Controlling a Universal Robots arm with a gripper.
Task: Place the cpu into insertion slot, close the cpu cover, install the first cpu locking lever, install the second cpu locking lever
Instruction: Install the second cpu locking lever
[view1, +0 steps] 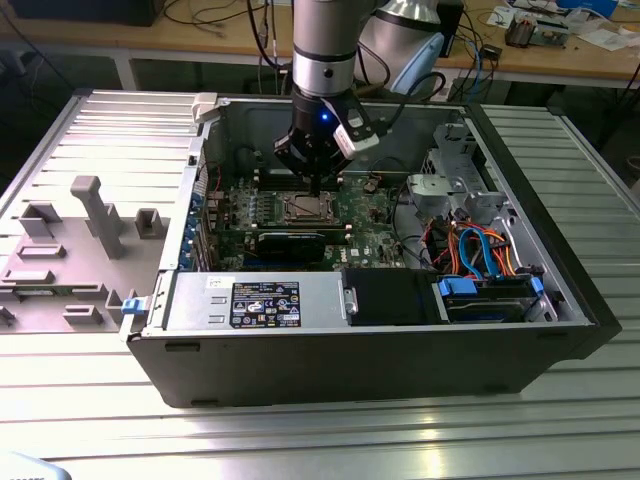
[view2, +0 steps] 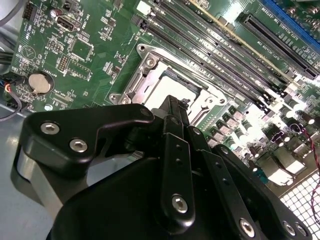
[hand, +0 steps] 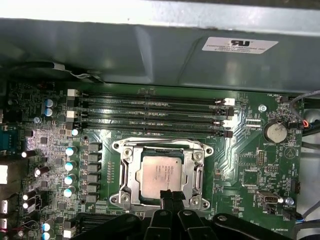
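Clenched black gripper (hand: 168, 196) poised just above the flat square silver-grey cpu (hand: 161, 176), seated in the silver-rimmed insertion slot (hand: 129, 172); light, rigid, fragile, best held by its edges.

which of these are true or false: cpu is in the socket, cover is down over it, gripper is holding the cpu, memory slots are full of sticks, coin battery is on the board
1. The cpu sits in the insertion slot. True.
2. The cpu cover lies down around the chip. True.
3. The gripper holds the cpu. False: its tip is at the socket's edge, and the chip lies in the socket.
4. The memory slots hold sticks. False: they look empty.
5. A coin battery sits on the green board. True.
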